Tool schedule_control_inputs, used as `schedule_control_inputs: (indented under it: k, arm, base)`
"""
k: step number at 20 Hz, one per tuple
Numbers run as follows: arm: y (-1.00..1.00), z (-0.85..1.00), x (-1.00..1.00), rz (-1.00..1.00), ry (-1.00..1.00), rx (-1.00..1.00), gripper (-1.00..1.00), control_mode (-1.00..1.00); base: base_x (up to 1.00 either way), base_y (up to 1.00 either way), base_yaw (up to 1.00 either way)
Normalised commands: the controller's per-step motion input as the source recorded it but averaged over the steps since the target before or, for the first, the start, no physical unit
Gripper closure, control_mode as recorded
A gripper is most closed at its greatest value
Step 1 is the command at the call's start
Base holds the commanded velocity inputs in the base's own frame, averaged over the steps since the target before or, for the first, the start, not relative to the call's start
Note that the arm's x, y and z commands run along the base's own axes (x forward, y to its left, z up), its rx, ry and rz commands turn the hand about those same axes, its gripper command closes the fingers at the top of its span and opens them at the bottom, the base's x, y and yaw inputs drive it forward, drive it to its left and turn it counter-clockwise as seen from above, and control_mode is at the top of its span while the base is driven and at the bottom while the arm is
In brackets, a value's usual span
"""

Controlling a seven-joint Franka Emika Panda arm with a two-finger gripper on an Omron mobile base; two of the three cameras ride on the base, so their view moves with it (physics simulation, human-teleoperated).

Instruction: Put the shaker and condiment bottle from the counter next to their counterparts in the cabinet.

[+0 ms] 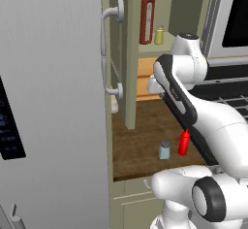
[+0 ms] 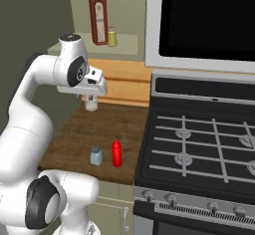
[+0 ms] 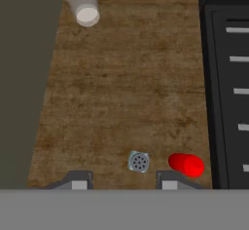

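The pale blue-grey shaker (image 1: 164,150) (image 2: 96,155) (image 3: 139,162) stands upright near the front edge of the wooden counter (image 3: 121,78). The red condiment bottle (image 1: 184,142) (image 2: 116,153) (image 3: 186,164) is just to its right, close to the stove. My gripper (image 3: 124,181) hangs high above them, pointing down, open and holding nothing. From the hand view, the shaker lies just beyond the gap between the tips. The cabinet (image 1: 130,53) is open. On its shelf (image 2: 124,45) stand the counterparts: a tall dark red bottle (image 1: 147,15) (image 2: 98,16) and a small yellow shaker (image 1: 159,35) (image 2: 112,37).
A clear glass (image 3: 82,2) (image 2: 90,103) stands at the back of the counter. The black stove (image 2: 199,139) borders the counter on the right, under a microwave (image 2: 199,15). The grey fridge (image 1: 48,102) walls off the left. The open cabinet door hangs over the counter's left part.
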Motion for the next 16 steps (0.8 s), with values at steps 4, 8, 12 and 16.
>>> schedule_control_inputs:
  k: [4, 8, 12, 16]
  arm:
    - [0.00, 0.00, -0.11, 0.00, -0.01, 0.00, -1.00, -1.00]
    - [-0.02, 0.00, -0.31, 0.00, -0.10, 0.00, -1.00, -1.00]
    - [-0.08, -0.06, -0.37, 0.00, -0.06, 0.01, -1.00, -1.00]
    - [-0.17, -0.17, -0.10, 0.00, 0.05, 0.01, -1.00, -1.00]
  base:
    - [0.00, 0.00, 0.00]
    - [0.00, 0.00, 0.00]
    - [0.00, 0.00, 0.00]
    - [0.00, 0.00, 0.00]
